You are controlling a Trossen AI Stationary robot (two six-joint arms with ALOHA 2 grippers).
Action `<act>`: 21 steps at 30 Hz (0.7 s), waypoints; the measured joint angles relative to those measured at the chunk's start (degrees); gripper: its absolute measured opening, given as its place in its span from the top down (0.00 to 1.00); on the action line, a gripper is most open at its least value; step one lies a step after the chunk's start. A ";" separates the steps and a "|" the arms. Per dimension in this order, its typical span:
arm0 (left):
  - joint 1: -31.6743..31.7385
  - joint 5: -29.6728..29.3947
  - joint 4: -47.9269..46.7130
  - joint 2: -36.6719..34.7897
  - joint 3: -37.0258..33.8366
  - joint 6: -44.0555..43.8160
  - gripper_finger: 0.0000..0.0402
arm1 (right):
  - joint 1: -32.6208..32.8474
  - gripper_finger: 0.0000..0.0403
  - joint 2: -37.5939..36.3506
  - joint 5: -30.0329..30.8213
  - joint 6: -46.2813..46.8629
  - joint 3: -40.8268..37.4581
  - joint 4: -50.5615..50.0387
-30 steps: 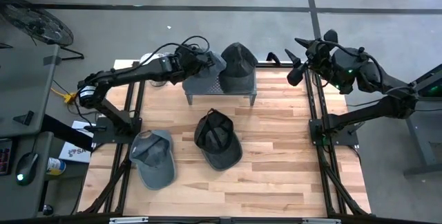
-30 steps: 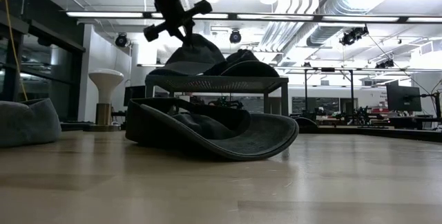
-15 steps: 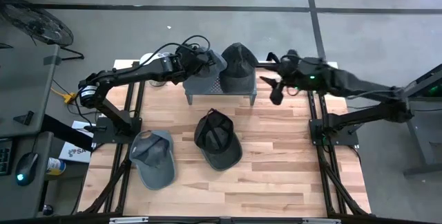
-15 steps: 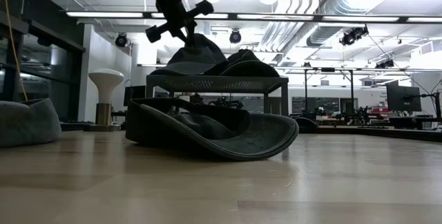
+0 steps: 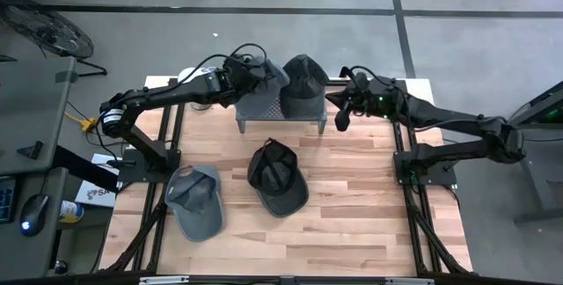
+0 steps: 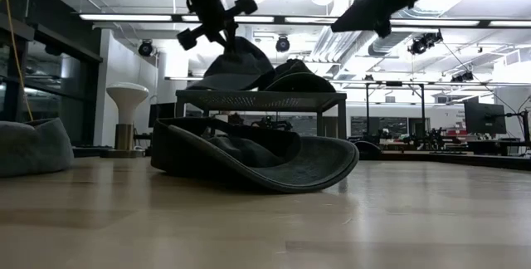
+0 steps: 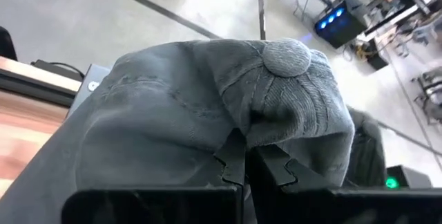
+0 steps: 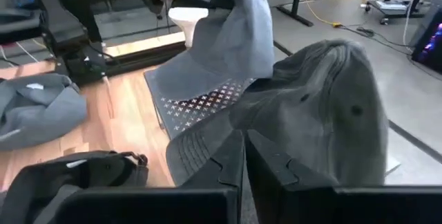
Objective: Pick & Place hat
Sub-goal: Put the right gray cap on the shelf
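Observation:
A light grey hat (image 5: 266,85) and a dark hat (image 5: 303,83) sit side by side on a grey mesh rack (image 5: 264,113) at the table's far side. My left gripper (image 5: 254,76) is shut on the grey hat's crown (image 7: 207,106). The grey hat is tilted, and its lower edge (image 8: 200,79) is down at the rack top. My right gripper (image 5: 341,115) is shut and hovers just off the rack's right end, level with the dark hat's brim (image 8: 207,141). I cannot tell whether it touches that brim. My left gripper pinches a fold of the grey hat's crown cloth (image 7: 238,135) between its two fingers, just below the top button (image 7: 286,54). The fingers come from the table's left, slanting down. The crown is pulled up into a peak, and the hat's lower edge stays at the rack.
Two more hats lie on the wooden table in front of the rack: a grey one (image 5: 195,201) at the near left and a dark one (image 5: 278,177), upside down, in the middle. The table's right half shows bare wood (image 5: 369,197).
My right gripper has swung down and toward the table's left, from off the table's far right corner to beside the rack's right end. It has levelled out, and its fingers have shut. The left gripper keeps its hold on the grey hat.

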 joint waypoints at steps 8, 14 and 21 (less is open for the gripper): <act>0.00 -1.80 3.47 1.05 0.00 -0.88 1.00 | -1.65 1.00 0.00 -1.59 4.08 -6.02 5.30; 0.00 -0.79 2.66 2.41 -0.01 -1.68 1.00 | -1.62 1.00 0.00 -1.77 3.94 -6.62 5.28; 0.00 0.33 2.94 3.08 -0.02 -1.70 0.99 | -1.62 1.00 0.00 -1.74 3.55 -6.62 5.23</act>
